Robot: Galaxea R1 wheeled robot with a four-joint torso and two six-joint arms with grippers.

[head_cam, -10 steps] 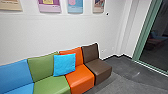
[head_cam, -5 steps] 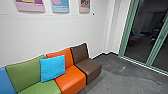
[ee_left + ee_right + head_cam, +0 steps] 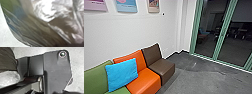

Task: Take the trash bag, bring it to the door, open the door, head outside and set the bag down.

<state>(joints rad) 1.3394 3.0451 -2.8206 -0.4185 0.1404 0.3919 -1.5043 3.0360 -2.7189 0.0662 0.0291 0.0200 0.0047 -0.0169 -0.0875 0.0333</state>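
Crinkled, shiny plastic of the trash bag point(image 3: 37, 27) stretches across most of the left wrist view, dark and partly see-through, with white and greenish shapes behind the film. In the right wrist view a dark fold of the trash bag point(image 3: 7, 59) reaches in beside the robot's base, and a pale, glossy bulge lies just against it. Green-framed glass door panels point(image 3: 219, 37) stand at the right of the head view, with a dark room behind the glass.
A row of seats in green, orange point(image 3: 145, 80) and brown point(image 3: 161, 67) runs along the white wall, with a blue cushion point(image 3: 121, 73) on it. Pictures point(image 3: 126, 5) hang above. Grey floor point(image 3: 196, 80) extends between the seats and the glass.
The head camera has turned to the right: the seats and pictures have slid left in the view, and more of the green-framed glass has come in.
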